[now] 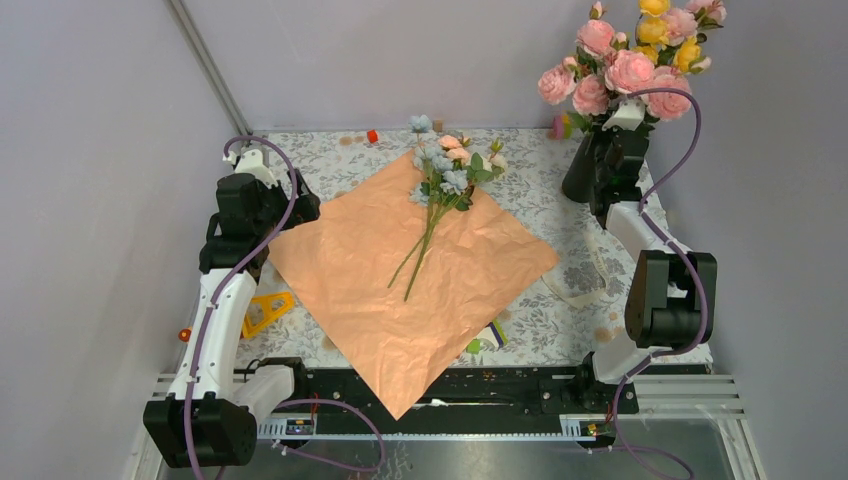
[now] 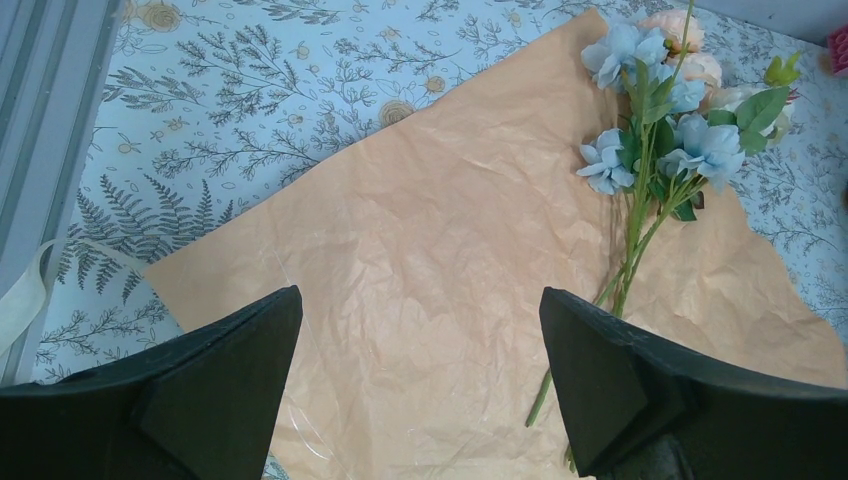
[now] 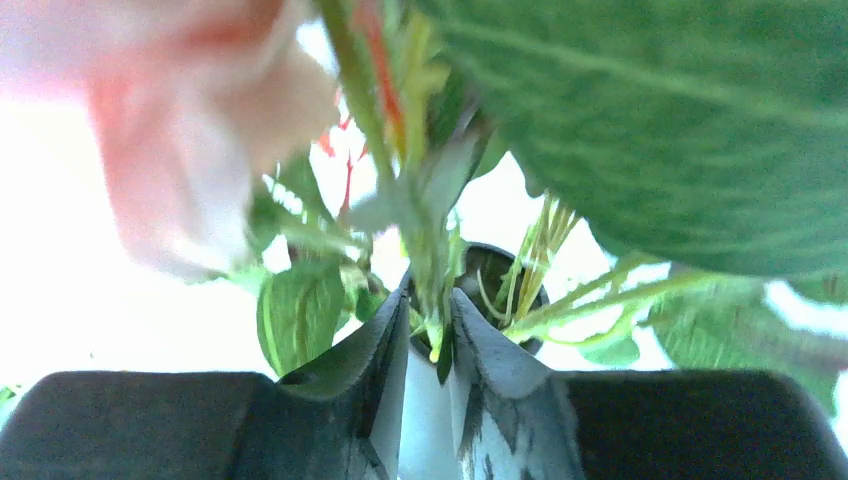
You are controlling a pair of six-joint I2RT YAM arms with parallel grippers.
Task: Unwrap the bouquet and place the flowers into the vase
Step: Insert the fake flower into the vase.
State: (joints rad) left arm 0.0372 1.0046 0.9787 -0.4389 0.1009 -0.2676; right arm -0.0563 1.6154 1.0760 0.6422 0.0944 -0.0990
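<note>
The bouquet is unwrapped: its peach paper (image 1: 400, 290) (image 2: 430, 250) lies flat on the table. A few flowers (image 1: 445, 175) (image 2: 650, 150), pale blue and pink on green stems, lie across the paper's far part. The black vase (image 1: 578, 170) (image 3: 500, 265) stands at the far right and holds pink and yellow flowers (image 1: 620, 70). My right gripper (image 1: 612, 150) (image 3: 430, 310) hovers just over the vase's mouth, jaws slightly apart with a green stem (image 3: 425, 250) loose between the tips. My left gripper (image 1: 305, 210) (image 2: 420, 310) stands wide open over the paper's left side, holding nothing.
A cream ribbon (image 1: 575, 285) (image 2: 20, 300) lies on the patterned tablecloth (image 1: 540, 200) right of the paper. A yellow object (image 1: 265, 310) sits by the left arm. Small bits (image 1: 372, 135) lie at the far edge and near the paper's front corner (image 1: 485, 340).
</note>
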